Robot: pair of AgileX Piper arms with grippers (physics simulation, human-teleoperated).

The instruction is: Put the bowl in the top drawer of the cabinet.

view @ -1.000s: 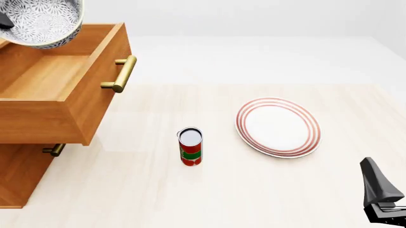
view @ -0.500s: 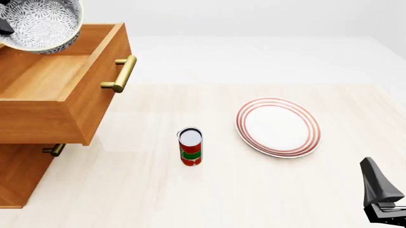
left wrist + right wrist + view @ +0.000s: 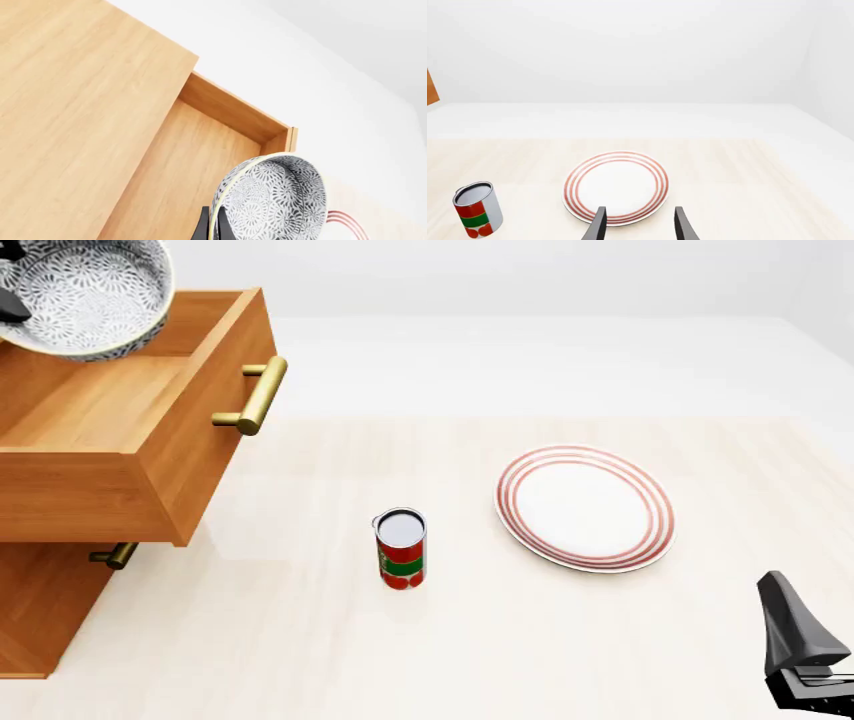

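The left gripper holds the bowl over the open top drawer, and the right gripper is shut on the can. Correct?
Not quite. The right gripper is open and holds nothing; the can stands alone on the table, as the right wrist view shows. The left gripper does hold the bowl over the open top drawer.

I can't read any text, brand or number anywhere. The can (image 3: 400,552) has only red and green bands on its label, with no lettering I can make out.
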